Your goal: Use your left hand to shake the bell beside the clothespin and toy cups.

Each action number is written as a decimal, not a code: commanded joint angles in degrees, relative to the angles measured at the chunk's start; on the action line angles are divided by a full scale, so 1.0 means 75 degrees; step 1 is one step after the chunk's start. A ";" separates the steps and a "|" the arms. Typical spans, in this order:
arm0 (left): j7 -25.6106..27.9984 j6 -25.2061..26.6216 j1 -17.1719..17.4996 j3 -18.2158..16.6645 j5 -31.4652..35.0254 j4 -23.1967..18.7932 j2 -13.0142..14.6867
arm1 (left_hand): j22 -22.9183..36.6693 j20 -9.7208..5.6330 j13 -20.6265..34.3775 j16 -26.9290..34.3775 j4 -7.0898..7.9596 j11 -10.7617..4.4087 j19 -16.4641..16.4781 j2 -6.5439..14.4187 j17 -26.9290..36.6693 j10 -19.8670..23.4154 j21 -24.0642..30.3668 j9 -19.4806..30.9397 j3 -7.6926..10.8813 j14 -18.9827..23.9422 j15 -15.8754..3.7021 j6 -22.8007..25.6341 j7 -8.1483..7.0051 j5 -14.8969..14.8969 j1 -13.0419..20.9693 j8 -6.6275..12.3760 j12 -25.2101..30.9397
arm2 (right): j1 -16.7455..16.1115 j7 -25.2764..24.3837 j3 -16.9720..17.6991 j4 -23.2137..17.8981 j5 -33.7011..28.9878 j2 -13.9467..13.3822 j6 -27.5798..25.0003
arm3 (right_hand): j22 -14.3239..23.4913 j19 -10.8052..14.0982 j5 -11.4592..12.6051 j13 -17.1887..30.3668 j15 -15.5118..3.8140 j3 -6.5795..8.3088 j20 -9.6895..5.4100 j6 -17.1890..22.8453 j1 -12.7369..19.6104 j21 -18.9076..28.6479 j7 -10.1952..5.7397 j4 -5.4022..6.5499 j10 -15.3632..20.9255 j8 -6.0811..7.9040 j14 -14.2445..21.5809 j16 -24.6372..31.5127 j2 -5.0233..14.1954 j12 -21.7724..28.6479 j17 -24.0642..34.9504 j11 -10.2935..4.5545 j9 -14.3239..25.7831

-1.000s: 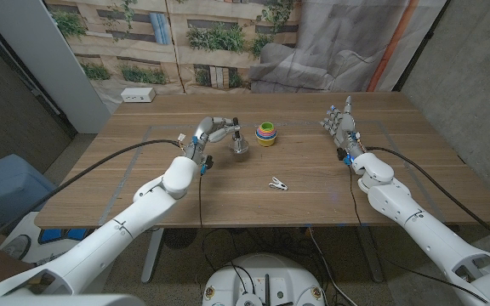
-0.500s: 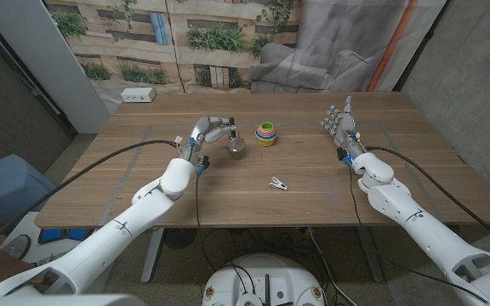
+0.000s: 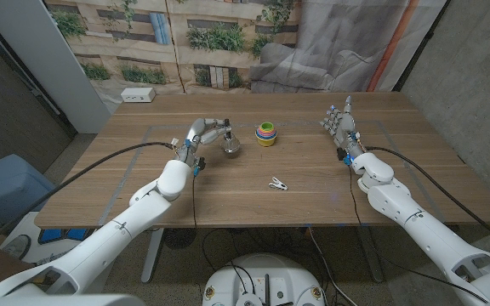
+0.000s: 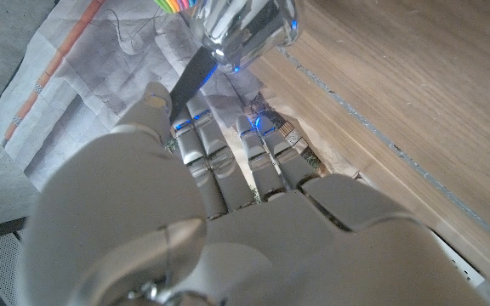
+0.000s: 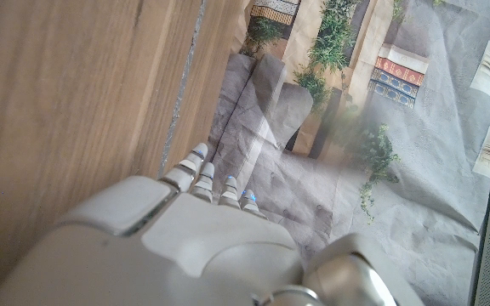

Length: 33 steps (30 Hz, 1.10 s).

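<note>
**Left hand holds bell aloft beside toy cups; moving it slowly left**

Left hand (image 3: 204, 133) grips the bell (image 3: 230, 150) by its dark handle, fingers closed around it. In the left wrist view the handle runs out from between the fingers (image 4: 201, 144) and ends in the shiny metal bell body (image 4: 243, 25), which lies beyond the fingertips. In the head view the bell hangs just beside the hand, on the side toward the table's middle, and appears raised off the table (image 3: 143, 183); contact with the wood cannot be ruled out from this angle.

Toy cups (image 3: 265, 133), a stacked coloured set, stand near the bell, farther toward the robot's right. Clothespin (image 3: 277, 183) lies flat on the table, nearer the robot, apart from both.

Right hand (image 3: 339, 126) stands on edge at the far right, fingers straight and apart, holding nothing, well away from the bell.

Judgement: the governing relation is the handle's long axis, which runs from the hand out to the bell body; a shake should swing across that axis. The cups are the nearest obstacle to the swing
</note>
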 commanded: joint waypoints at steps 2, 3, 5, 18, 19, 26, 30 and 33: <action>-0.0041 -0.0164 0.0022 0.0024 0.0012 0.0302 -0.0057 | 0.0025 0.0036 0.0039 -0.0005 0.0011 -0.0194 0.0005 -0.0017 0.0028 0.0011 -0.0005 0.0044 0.0007 -0.0055 -0.0979 -0.0026 0.0003 0.0045 -0.0024 0.0037 0.0005 | -0.0005 -0.0008 0.0003 -0.0017 -0.0001 -0.0005 -0.0010 | 0.0025 0.0057 0.0051 0.0004 -0.0026 -0.0047 -0.0001 -0.0108 0.0021 0.0042 -0.0026 -0.0017 0.0022 0.0033 -0.0013 0.0058 0.0747 0.0042 0.0023 -0.0027 0.0036; -0.0042 -0.0123 0.0027 0.0028 0.0015 0.0292 -0.0055 | 0.0025 0.0039 0.0039 -0.0004 0.0011 -0.0194 0.0001 -0.0017 0.0029 0.0007 -0.0006 0.0044 0.0006 -0.0057 -0.0978 -0.0022 0.0001 0.0046 -0.0025 0.0040 0.0005 | -0.0003 -0.0006 0.0002 -0.0014 -0.0001 -0.0004 -0.0009 | 0.0025 0.0057 0.0051 0.0004 -0.0029 -0.0047 0.0000 -0.0109 0.0021 0.0042 -0.0028 -0.0017 0.0022 0.0032 -0.0014 0.0058 0.0747 0.0042 0.0023 -0.0025 0.0036; -0.0038 -0.0128 0.0031 0.0037 0.0021 0.0316 -0.0061 | 0.0025 0.0041 0.0039 -0.0004 0.0010 -0.0194 0.0000 -0.0015 0.0029 0.0000 -0.0006 0.0044 0.0006 -0.0060 -0.0981 -0.0027 0.0004 0.0047 -0.0022 0.0039 0.0005 | -0.0002 -0.0005 0.0002 -0.0010 -0.0001 -0.0002 -0.0008 | 0.0025 0.0057 0.0052 0.0004 -0.0025 -0.0047 0.0000 -0.0109 0.0021 0.0042 -0.0026 -0.0017 0.0020 0.0032 -0.0016 0.0057 0.0747 0.0041 0.0023 -0.0028 0.0036; -0.0011 -0.0084 0.0080 0.0053 0.0068 0.0317 -0.0020 | 0.0026 0.0036 0.0042 -0.0004 0.0000 -0.0188 -0.0011 -0.0022 0.0030 -0.0070 -0.0007 0.0045 -0.0009 -0.0093 -0.0981 -0.0076 0.0045 0.0054 -0.0013 0.0037 0.0007 | -0.0011 -0.0004 0.0007 -0.0018 0.0003 -0.0010 -0.0007 | 0.0025 0.0057 0.0052 0.0004 -0.0029 -0.0047 -0.0001 -0.0110 0.0021 0.0042 -0.0027 -0.0017 0.0009 0.0031 -0.0014 0.0058 0.0748 0.0036 0.0023 -0.0030 0.0036; -0.0009 -0.0069 0.0090 0.0049 0.0062 0.0307 -0.0016 | 0.0026 0.0036 0.0042 -0.0004 -0.0001 -0.0187 -0.0011 -0.0022 0.0030 -0.0083 -0.0007 0.0045 -0.0009 -0.0095 -0.0982 -0.0084 0.0049 0.0055 -0.0011 0.0035 0.0004 | -0.0012 -0.0004 0.0007 -0.0019 0.0003 -0.0010 -0.0008 | 0.0025 0.0057 0.0052 0.0004 -0.0034 -0.0047 0.0000 -0.0115 0.0021 0.0042 -0.0029 -0.0017 0.0009 0.0029 -0.0012 0.0059 0.0748 0.0037 0.0023 -0.0028 0.0036; -0.0019 -0.0051 0.0153 0.0037 0.0029 0.0254 0.0012 | 0.0026 0.0032 0.0043 -0.0003 -0.0002 -0.0185 -0.0018 -0.0031 0.0031 -0.0139 -0.0008 0.0045 -0.0022 -0.0111 -0.0977 -0.0128 0.0037 0.0056 -0.0013 0.0029 -0.0001 | -0.0013 -0.0008 0.0006 -0.0023 0.0001 -0.0010 -0.0010 | 0.0025 0.0057 0.0052 0.0004 -0.0028 -0.0047 0.0001 -0.0105 0.0021 0.0042 -0.0020 -0.0017 0.0021 0.0033 -0.0010 0.0060 0.0747 0.0041 0.0022 -0.0041 0.0036; 0.0050 0.0036 0.0202 0.0019 0.0066 0.0178 0.0035 | 0.0027 0.0038 0.0045 0.0003 0.0006 -0.0180 -0.0032 -0.0030 0.0032 -0.0251 -0.0010 0.0046 -0.0038 -0.0121 -0.0950 -0.0215 0.0064 0.0062 -0.0025 0.0013 -0.0013 | -0.0010 -0.0010 0.0003 -0.0021 -0.0001 -0.0006 -0.0010 | 0.0025 0.0057 0.0052 0.0004 -0.0031 -0.0047 0.0000 -0.0108 0.0021 0.0042 -0.0019 -0.0017 0.0024 0.0031 -0.0011 0.0059 0.0748 0.0042 0.0022 -0.0043 0.0036; 0.0044 0.0014 0.0222 0.0008 0.0058 0.0161 0.0055 | 0.0027 0.0028 0.0047 0.0004 0.0007 -0.0182 -0.0057 -0.0022 0.0032 -0.0278 -0.0018 0.0047 -0.0039 -0.0124 -0.0950 -0.0255 0.0044 0.0066 -0.0024 0.0008 -0.0006 | -0.0010 -0.0011 0.0003 -0.0022 -0.0002 -0.0005 -0.0010 | 0.0025 0.0059 0.0052 0.0004 -0.0032 -0.0047 -0.0001 -0.0101 0.0021 0.0043 -0.0025 -0.0017 0.0019 0.0034 -0.0011 0.0059 0.0747 0.0040 0.0022 -0.0035 0.0036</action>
